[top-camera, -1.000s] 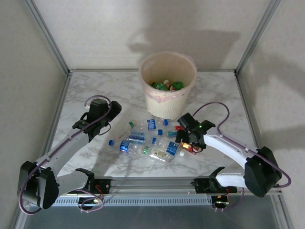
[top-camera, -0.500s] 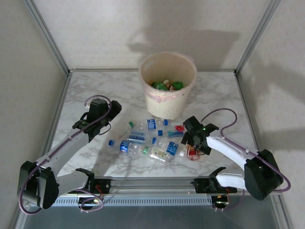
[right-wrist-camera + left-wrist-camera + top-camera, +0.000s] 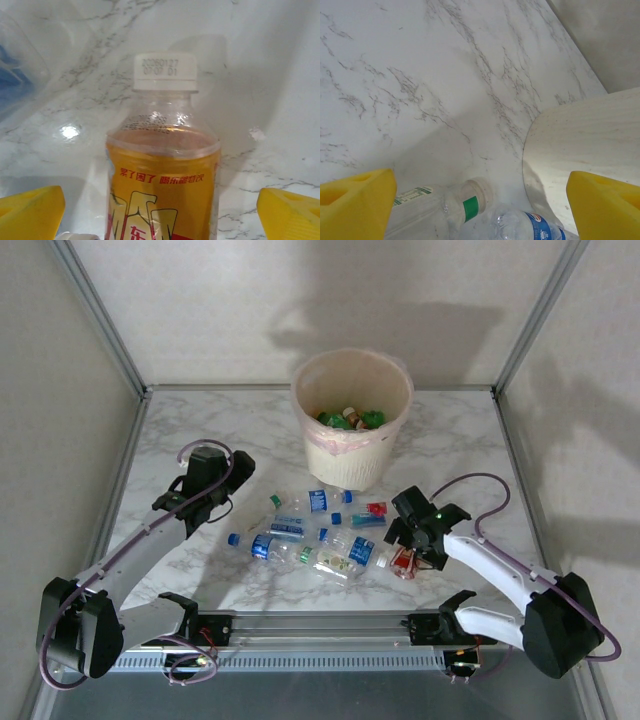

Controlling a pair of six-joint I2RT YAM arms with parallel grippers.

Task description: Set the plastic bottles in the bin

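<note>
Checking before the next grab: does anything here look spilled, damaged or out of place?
Nothing stands out. The plastic bottles lie on their sides in a jumble on the white marble table, near the round cream bin; no liquid is spilled. An orange-labelled, white-capped bottle lies between the open jaws of the right gripper.

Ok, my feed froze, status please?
Left gripper open, empty. Right gripper open, straddling orange-label bottle on table. Bin part-filled. Loose bottles crowd alongside.

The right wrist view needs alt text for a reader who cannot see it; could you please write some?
A clear bottle with an orange label and white cap lies on the marble table between the right gripper's wide-open yellow fingers, neither touching it. A blue-labelled bottle's edge shows at left.
</note>
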